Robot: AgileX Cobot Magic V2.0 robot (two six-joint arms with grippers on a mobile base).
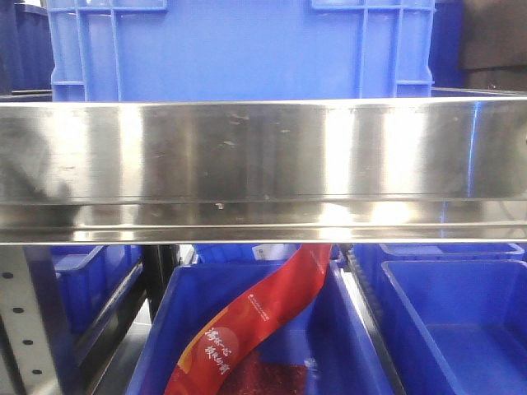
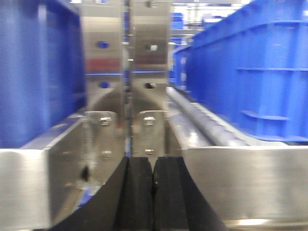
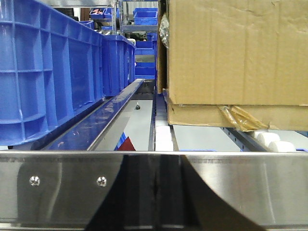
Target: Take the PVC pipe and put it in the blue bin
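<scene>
Steel fills our front view: a broad shelf rail (image 1: pixel 263 164) runs edge to edge, with a blue crate (image 1: pixel 243 49) standing on the shelf above it. Below the rail we see a blue bin (image 1: pixel 329 346) holding a red printed strip (image 1: pixel 255 321), and another blue bin (image 1: pixel 461 329) just beside it. Our left gripper (image 2: pixel 153 192) has its black fingers (image 2: pixel 132 197) pressed together, holding nothing. Our right gripper (image 3: pixel 154 192) also looks closed, facing a cardboard box (image 3: pixel 236 53). We cannot find the PVC pipe in any view.
</scene>
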